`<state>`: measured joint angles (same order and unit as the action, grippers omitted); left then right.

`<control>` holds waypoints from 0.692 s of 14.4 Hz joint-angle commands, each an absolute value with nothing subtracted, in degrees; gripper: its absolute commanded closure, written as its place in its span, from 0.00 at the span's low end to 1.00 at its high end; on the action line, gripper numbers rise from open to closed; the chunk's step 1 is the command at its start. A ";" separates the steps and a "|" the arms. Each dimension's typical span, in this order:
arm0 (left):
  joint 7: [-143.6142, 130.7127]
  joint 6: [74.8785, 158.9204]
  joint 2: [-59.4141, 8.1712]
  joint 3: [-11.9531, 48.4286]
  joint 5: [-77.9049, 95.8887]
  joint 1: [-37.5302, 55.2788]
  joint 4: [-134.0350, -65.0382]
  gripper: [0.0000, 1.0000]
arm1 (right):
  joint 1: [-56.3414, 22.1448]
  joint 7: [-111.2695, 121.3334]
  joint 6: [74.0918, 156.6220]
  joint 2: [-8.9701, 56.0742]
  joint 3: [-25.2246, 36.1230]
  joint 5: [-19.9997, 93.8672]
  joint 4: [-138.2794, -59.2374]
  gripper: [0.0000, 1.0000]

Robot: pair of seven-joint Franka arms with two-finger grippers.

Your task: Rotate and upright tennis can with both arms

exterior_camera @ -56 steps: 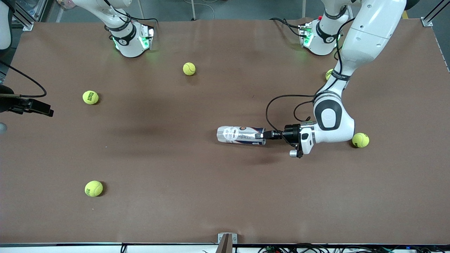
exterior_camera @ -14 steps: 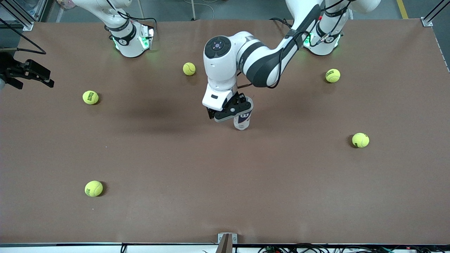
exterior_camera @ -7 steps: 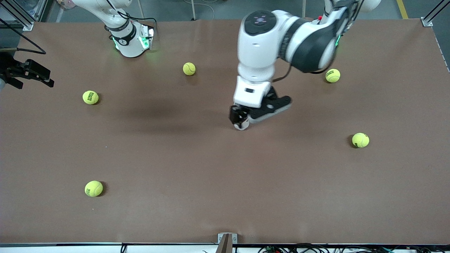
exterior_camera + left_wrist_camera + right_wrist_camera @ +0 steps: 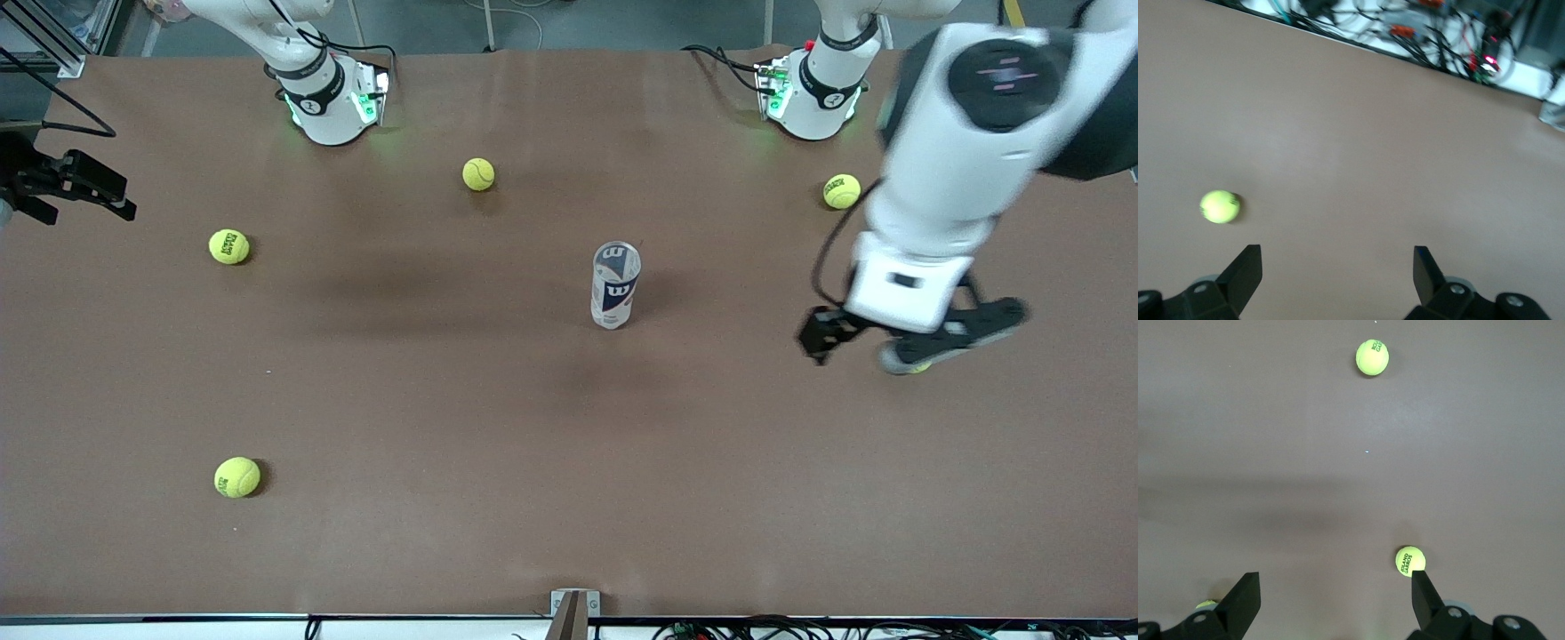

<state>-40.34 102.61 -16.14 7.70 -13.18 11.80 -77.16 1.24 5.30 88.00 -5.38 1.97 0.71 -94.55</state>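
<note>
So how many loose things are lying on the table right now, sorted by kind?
Tennis balls: 5, the last one partly hidden under the open left hand
Tennis can: 1, standing upright mid-table, nothing touching it
Total: 6

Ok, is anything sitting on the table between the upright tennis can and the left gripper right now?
No. In the front view only bare table lies between the tennis can, standing upright, and the left gripper, open and empty.
</note>
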 commanded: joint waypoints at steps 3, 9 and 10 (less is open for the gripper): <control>-26.16 101.61 -12.40 8.53 -10.29 5.64 -78.84 0.00 | 0.97 6.07 88.15 -7.03 1.49 -1.49 -96.24 0.00; 4.94 97.05 -2.30 8.53 -2.56 -6.92 -86.91 0.00 | 1.05 5.27 87.54 -7.12 1.58 -1.15 -96.24 0.00; 8.05 95.73 -2.02 8.53 -2.03 -8.34 -86.66 0.00 | 1.14 4.93 87.45 -7.03 1.58 -0.88 -96.24 0.00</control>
